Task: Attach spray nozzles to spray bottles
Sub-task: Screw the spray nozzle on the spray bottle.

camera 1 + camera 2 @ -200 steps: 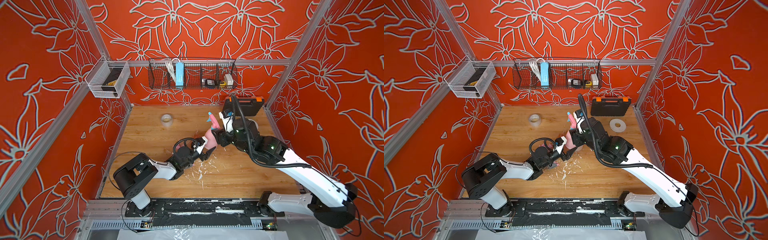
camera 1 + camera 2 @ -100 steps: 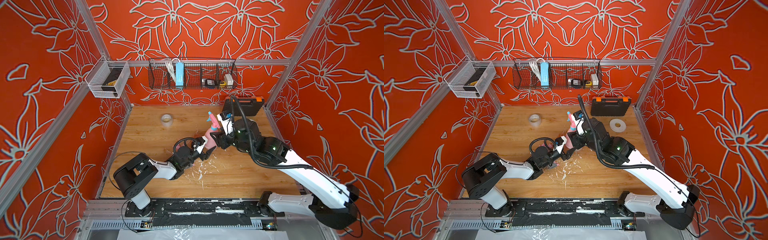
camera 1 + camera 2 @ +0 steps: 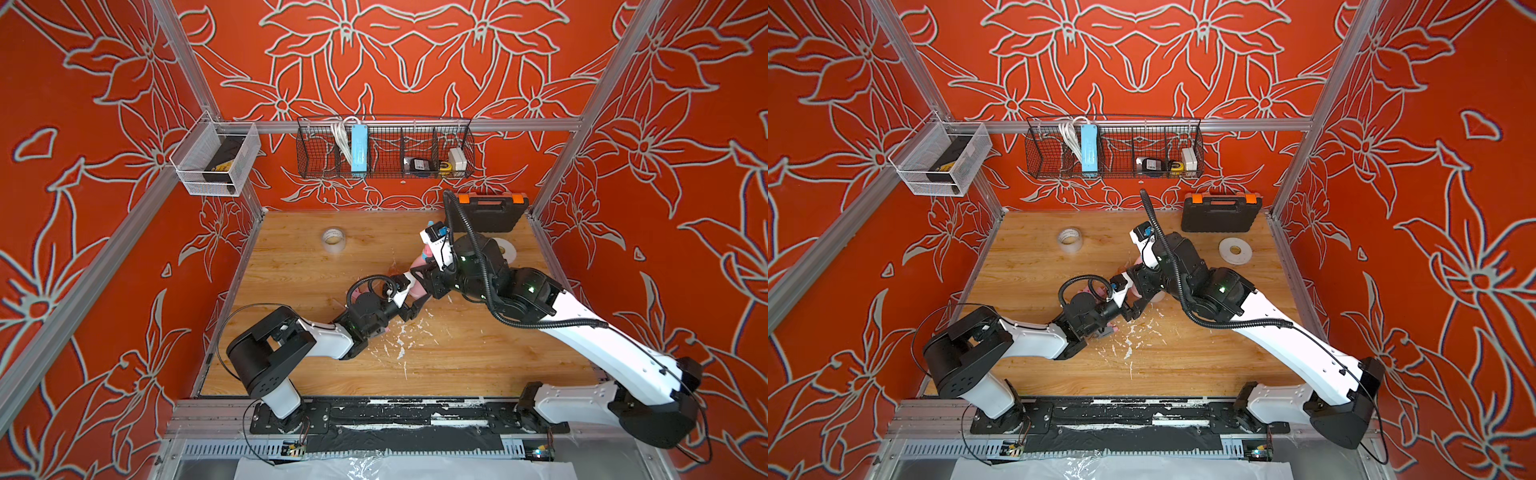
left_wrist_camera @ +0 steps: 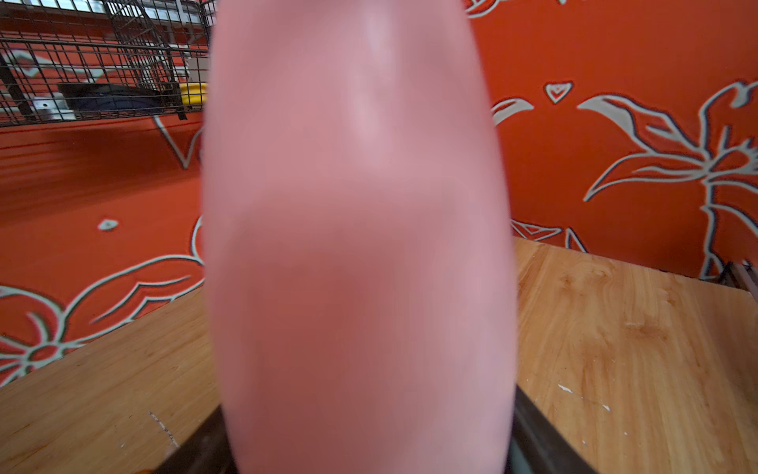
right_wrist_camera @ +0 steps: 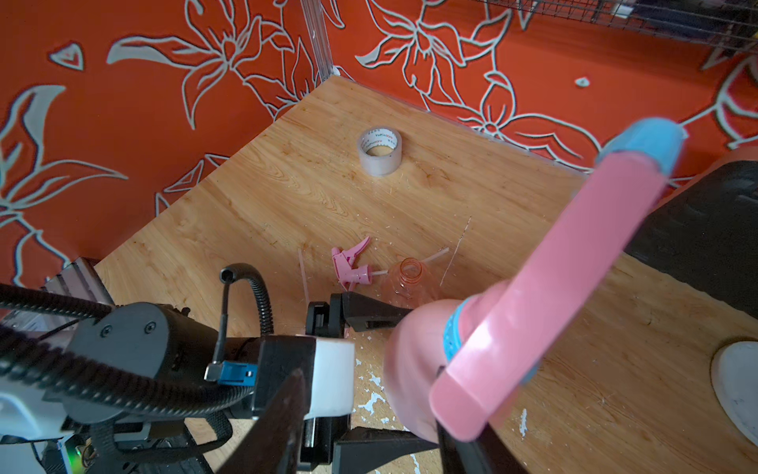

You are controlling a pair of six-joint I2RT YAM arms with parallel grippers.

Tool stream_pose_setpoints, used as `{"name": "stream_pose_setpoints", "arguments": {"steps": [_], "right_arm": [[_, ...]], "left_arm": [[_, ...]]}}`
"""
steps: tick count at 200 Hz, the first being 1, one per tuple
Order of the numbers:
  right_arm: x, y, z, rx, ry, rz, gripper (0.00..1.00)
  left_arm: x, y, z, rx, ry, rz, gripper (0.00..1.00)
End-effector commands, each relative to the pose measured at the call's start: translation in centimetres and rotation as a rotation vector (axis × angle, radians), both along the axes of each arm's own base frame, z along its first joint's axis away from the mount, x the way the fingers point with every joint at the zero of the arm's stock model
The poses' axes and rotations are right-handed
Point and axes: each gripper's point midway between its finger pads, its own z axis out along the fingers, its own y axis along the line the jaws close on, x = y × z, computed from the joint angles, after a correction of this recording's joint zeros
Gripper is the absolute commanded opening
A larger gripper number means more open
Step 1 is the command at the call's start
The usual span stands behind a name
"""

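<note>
Near the middle of the wooden table (image 3: pixel 316 365), the left gripper (image 5: pixel 381 379), coming in from 8 o'clock, is clamping the pink bottle (image 4: pixel 357 246) by its body, one black finger pressing each side, and is holding it roughly upright. The pink-and-blue nozzle (image 5: pixel 553 287) is sitting on the bottle's neck, its blue collar against the shoulder; whether it is threaded home cannot be told. The right gripper (image 3: pixel 424 279) is reaching in from 4 o'clock and straddling the nozzle. Its fingers are standing apart, one showing a clear gap to the bottle in the right wrist view. Just beside the held bottle, at its 11 o'clock, the orange bottle (image 5: pixel 410 279) is resting open-mouthed, with the all-pink nozzle (image 5: pixel 350 266) lying next to its mouth. A clear tape roll (image 3: pixel 333 239) is sitting toward 11 o'clock on the table, a white tape roll (image 3: pixel 1235 250) toward 2 o'clock, and a black tool case (image 3: pixel 1221 212) at the 1 o'clock edge.
</note>
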Motion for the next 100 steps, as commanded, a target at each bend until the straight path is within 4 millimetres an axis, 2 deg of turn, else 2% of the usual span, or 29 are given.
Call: {"name": "stream_pose_setpoints", "arguments": {"steps": [1,42,76,100], "right_arm": [[-0.6,-0.1,1.9,0.041,-0.02,0.019,0.52],[-1.7,-2.7,2.2,0.049,-0.063,0.004,0.52],[-1.6,-4.5,3.0,0.134,-0.044,0.013,0.52],[-1.5,-4.2,3.6,0.163,-0.032,0.039,0.51]], "left_arm": [[0.3,0.2,1.5,-0.028,-0.048,0.016,0.4],[0.4,0.3,1.5,-0.041,-0.041,0.015,0.4],[0.5,0.3,1.4,-0.033,-0.036,0.016,0.4],[0.4,0.2,1.3,-0.035,-0.032,0.009,0.4]]}}
